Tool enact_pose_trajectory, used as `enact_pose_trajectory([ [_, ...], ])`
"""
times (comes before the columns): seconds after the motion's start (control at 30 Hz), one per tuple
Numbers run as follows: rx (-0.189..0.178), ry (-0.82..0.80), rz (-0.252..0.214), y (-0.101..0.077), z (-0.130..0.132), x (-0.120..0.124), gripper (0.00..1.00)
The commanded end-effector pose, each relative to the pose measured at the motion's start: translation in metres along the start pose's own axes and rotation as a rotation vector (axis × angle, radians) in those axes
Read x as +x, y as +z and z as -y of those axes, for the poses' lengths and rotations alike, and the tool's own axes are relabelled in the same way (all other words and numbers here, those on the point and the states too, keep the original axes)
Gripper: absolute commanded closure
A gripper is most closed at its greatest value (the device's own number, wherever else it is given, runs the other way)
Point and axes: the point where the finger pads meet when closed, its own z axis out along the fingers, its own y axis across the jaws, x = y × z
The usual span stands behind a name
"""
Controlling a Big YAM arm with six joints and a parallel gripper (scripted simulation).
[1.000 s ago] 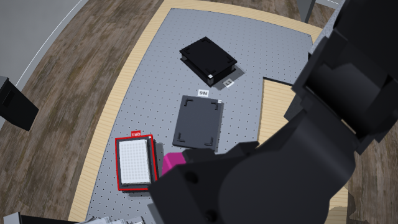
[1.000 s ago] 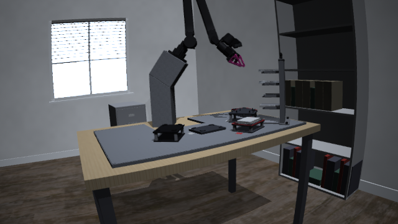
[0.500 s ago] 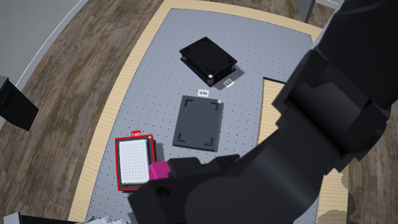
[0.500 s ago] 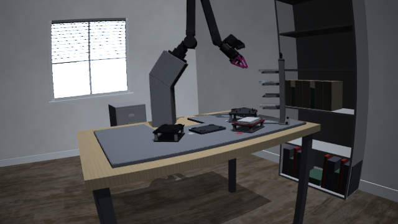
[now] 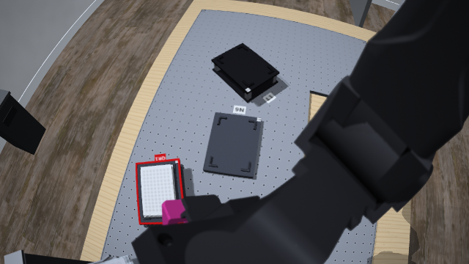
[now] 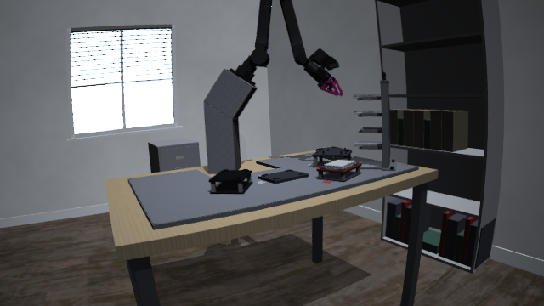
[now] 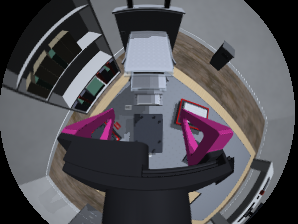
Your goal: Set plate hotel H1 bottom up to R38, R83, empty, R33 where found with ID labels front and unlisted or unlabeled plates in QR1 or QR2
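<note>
My gripper (image 6: 341, 94) (image 7: 147, 112) is open and empty, high above the table and left of the upper hotel shelves in the exterior view. Hotel H1 (image 6: 385, 123) has four shelf levels. A pale plate (image 7: 148, 52) shows on top in the wrist view; lower levels are partly hidden beneath it. No ID label is readable. A white plate (image 5: 157, 188) (image 6: 340, 164) (image 7: 195, 109) lies flat on red-rimmed nest QR1 (image 5: 139, 194). Nest N6 (image 5: 234, 144) (image 6: 284, 176) (image 7: 148, 132) and landing nest L1 (image 5: 245, 66) (image 6: 231, 176) are empty.
Another raised dark nest (image 6: 332, 151) with red marks stands behind QR1; its label is unreadable. The hotel's lower left edge just shows in the top view. A bookcase (image 6: 490, 127) stands behind the hotel. The arm covers much of the top view.
</note>
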Motion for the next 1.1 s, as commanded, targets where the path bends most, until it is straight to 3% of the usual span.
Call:
enact_pose_trajectory([
  [0.0,0.006,-0.005,0.044,0.012,0.002,-0.018,0.00],
  [0.3,0.007,-0.006,0.043,0.022,0.003,-0.021,0.00],
  [1.07,0.001,0.001,0.029,0.017,0.000,-0.015,0.00],
])
